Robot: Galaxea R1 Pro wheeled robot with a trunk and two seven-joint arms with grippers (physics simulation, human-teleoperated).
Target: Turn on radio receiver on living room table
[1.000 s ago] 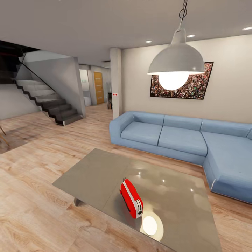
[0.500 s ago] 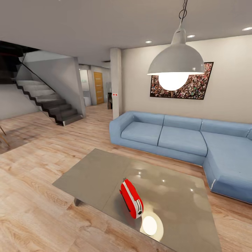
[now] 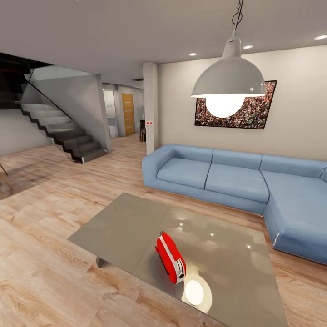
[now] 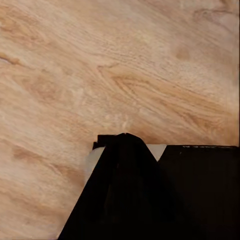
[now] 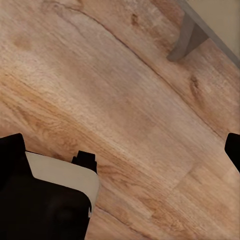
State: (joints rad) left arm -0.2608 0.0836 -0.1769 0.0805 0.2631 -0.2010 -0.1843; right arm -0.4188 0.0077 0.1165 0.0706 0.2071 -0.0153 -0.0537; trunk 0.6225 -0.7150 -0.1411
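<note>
The red radio receiver [image 3: 170, 258] stands on the grey glossy table [image 3: 122, 227], near its front edge, with a narrow white side turned toward me. Its dial and grille face toward me, slightly to the right. In the right wrist view my right gripper [image 5: 125, 150] hangs over the wood floor, its dark fingertips [image 5: 10, 150] far apart at the picture's edges, open and empty. One table leg [image 5: 187, 40] shows beyond it. In the left wrist view a dark pointed shape [image 4: 125, 165] over the floor may be my left gripper; its state is unclear.
A blue sectional sofa [image 3: 236, 179] wraps the table's far and right sides. A white dome pendant lamp [image 3: 228, 81] hangs over the table. A staircase [image 3: 63, 131] rises at the left beyond open plank floor [image 3: 45, 263]. A crowd picture [image 3: 236, 111] hangs on the beige wall.
</note>
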